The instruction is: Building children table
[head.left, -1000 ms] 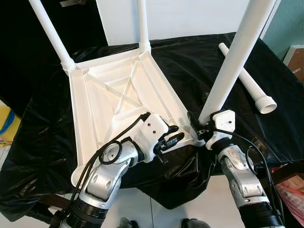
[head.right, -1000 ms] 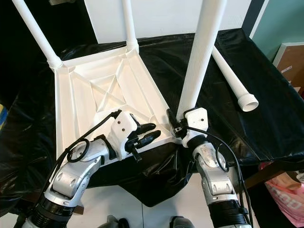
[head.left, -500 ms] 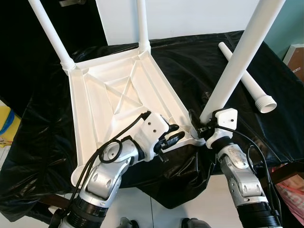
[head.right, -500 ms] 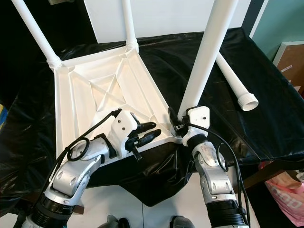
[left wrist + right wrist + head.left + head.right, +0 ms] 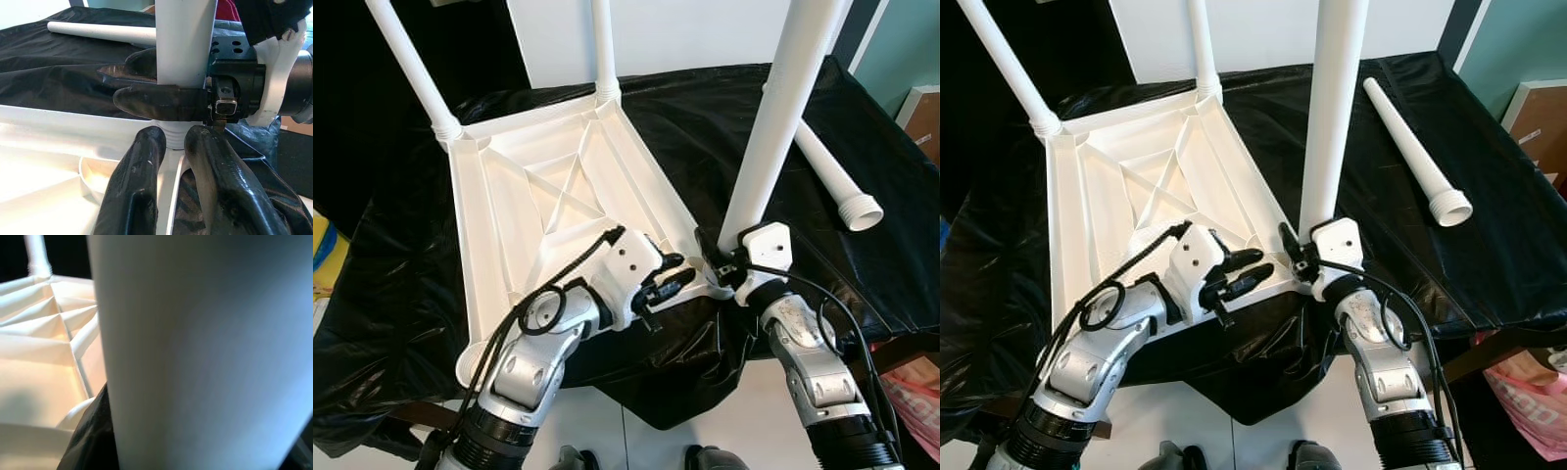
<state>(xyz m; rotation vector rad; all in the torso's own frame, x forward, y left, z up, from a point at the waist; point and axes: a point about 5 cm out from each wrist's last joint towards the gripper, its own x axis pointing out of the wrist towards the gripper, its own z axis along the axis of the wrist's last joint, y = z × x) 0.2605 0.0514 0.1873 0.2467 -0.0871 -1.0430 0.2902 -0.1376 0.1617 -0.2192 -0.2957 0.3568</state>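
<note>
A white children's tabletop [image 5: 509, 225] lies upside down on a black-draped table. Two white legs [image 5: 411, 69] [image 5: 602, 49] stand in its far corners. A third leg [image 5: 773, 127] stands almost upright in the near right corner socket [image 5: 171, 134]. My right gripper [image 5: 717, 257] is shut on this leg just above its base. My left gripper [image 5: 674, 276] sits beside it at the same corner, its two fingers [image 5: 137, 196] parted above the tabletop's rim. A fourth leg [image 5: 1410, 147] lies loose on the cloth at the right.
The black cloth [image 5: 705, 127] hangs over the table's near edge above a white floor. A cardboard box [image 5: 925, 113] stands at the far right, and a pink bag [image 5: 915, 401] lies low on the right. Cables loop along both forearms.
The leg in my right gripper leaned to the right and now stands nearly upright in the corner socket. My left gripper stays at the rim.
</note>
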